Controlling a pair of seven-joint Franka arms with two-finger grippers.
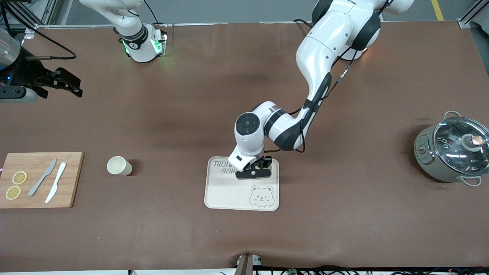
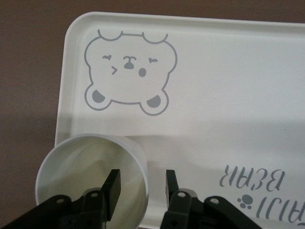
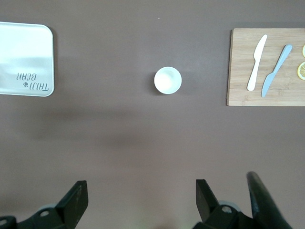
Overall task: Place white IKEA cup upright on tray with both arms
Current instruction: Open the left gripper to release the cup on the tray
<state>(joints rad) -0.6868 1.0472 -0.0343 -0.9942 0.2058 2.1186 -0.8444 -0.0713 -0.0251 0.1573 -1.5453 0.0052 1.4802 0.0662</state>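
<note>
A white cup (image 2: 90,176) stands upright on the tray (image 1: 229,194), close to the tray's edge toward the left arm's end and farther from the front camera than the bear drawing (image 1: 261,196). The left claw (image 1: 254,172) is low over that spot, narrowly parted. One finger (image 2: 113,183) is inside the cup and the other outside, with the wall between them and not pinched.

The right arm waits. Its right claw (image 1: 70,86) is spread wide above the surface's edge at the right arm's end.

Bare brown surface (image 1: 344,198) runs broadly from the tray to the pot (image 1: 449,152) near the edge at the left arm's end.

There are two cups. The second cup (image 1: 119,166) stands between the tray and the cutting board (image 1: 72,179). The board carries two knives (image 1: 49,181) and two lemon slices (image 1: 16,185).
</note>
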